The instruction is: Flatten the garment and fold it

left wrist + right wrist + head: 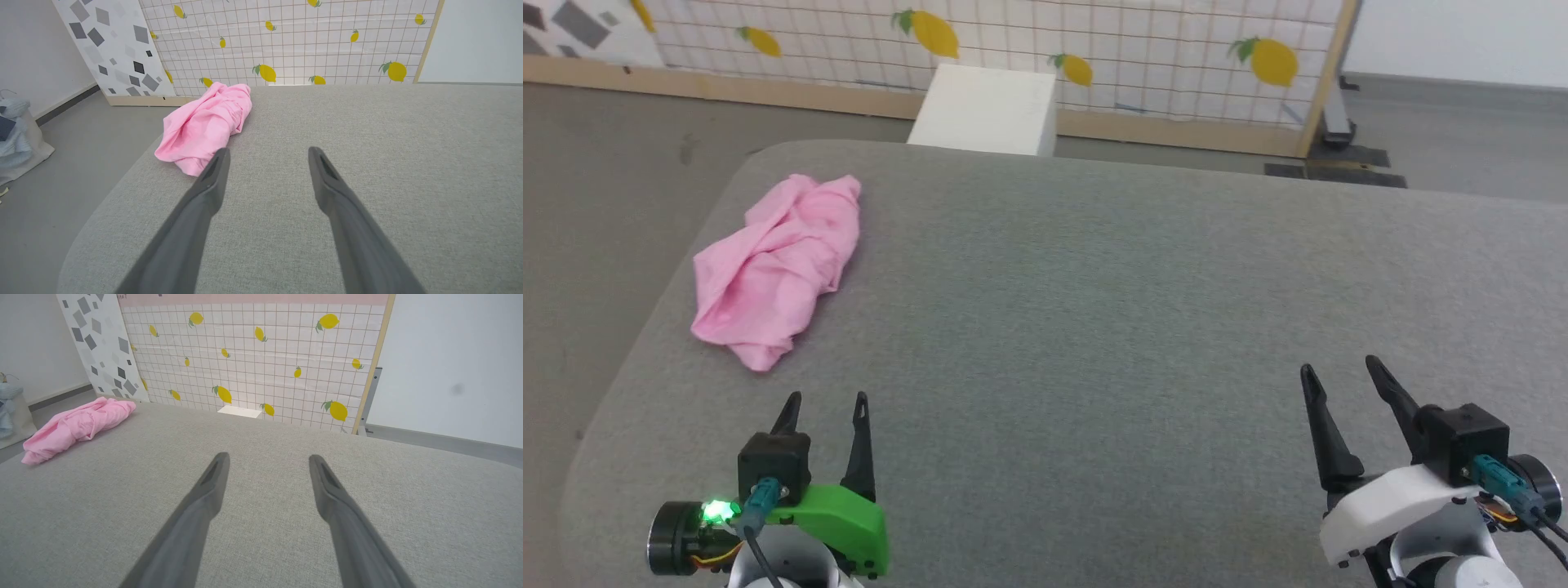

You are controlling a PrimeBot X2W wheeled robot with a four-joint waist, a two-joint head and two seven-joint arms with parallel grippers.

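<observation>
Garment (776,269) is a crumpled pink heap at the far-left part of the grey padded table (1094,327), close to the table's left edge and its rounded far corner. It isn't spread at all: the folds are bunched lengthwise. Can't make out a waistband or tag. Grey floor (596,204) lies just left of it.

Left gripper (826,398) is at the near edge, lower left in the head view, on a green housing with a green light on. Its fingers are spread wide and hold nothing. It points roughly at the garment's near end, near it but apart. In the left wrist view the heap sits ahead and left of the left finger.

Centre: a white box (984,110) stands past the far table edge, against a gridded lemon-print screen (1143,49).

Right gripper (1339,365) is at lower right on a white housing. Its fingers are also wide apart and empty, over bare table and well apart from the garment. In the right wrist view the heap shows at far left.
</observation>
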